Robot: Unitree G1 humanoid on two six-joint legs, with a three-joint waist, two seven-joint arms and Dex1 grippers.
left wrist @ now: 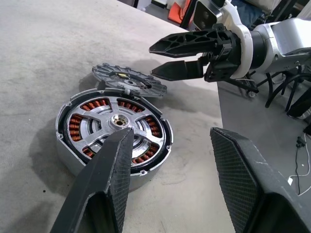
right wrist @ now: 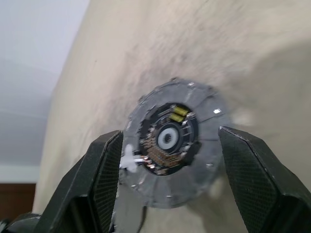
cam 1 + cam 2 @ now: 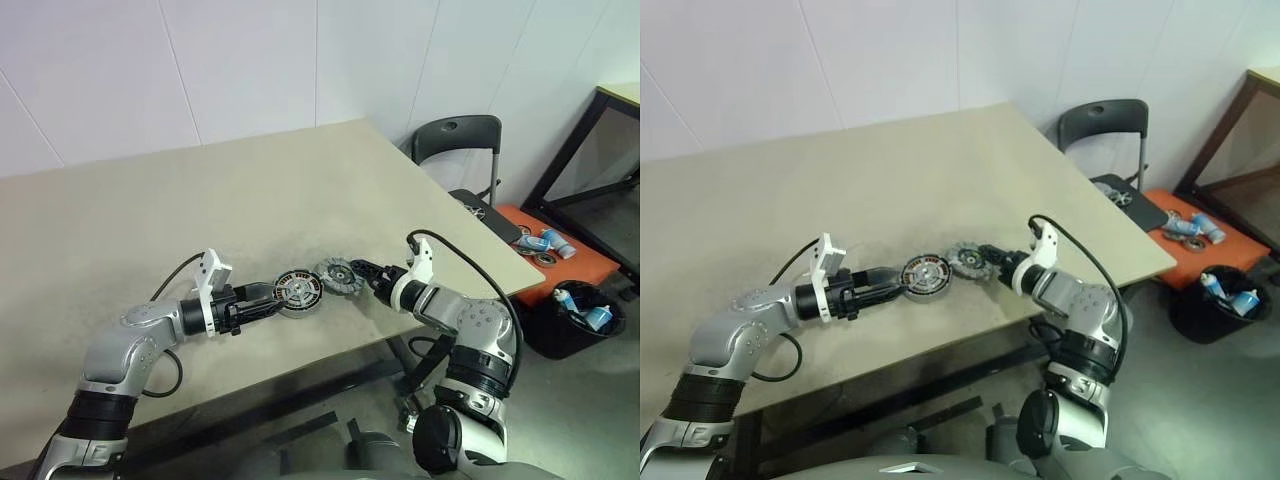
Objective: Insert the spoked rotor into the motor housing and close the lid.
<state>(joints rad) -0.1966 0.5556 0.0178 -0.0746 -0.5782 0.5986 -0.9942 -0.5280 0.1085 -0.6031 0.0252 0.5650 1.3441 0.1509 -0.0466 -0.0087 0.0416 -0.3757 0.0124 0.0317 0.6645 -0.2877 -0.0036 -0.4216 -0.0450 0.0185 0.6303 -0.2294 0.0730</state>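
Landmark: motor housing (image 3: 298, 293), flat on the beige bench (image 3: 150, 210) near its front edge, copper windings and silver spokes facing up around a silver centre hub.

Left of the housing: left gripper (image 3: 270, 297), jaws spread, pinching nothing, one black fingertip (image 1: 116, 160) over the housing's near rim, the other clear of it. Contact with the rim: cannot tell.

Just right of the housing: motor lid (image 3: 336, 277), grey, tilted, one edge propped against or over the housing's rim, the rest angled toward the bench. Small yellow and copper-coloured parts showing around its hub in the right wrist view.

Right of the lid: right gripper (image 3: 366, 274), jaws spread, black fingers (image 1: 187, 41) pointing at the lid, set either side of it but not closed on it.

Further right of the housing, off the bench: dark chair (image 3: 458, 150), orange mat (image 3: 560, 255) on the floor with small items, black bin (image 3: 575, 320) beside it.
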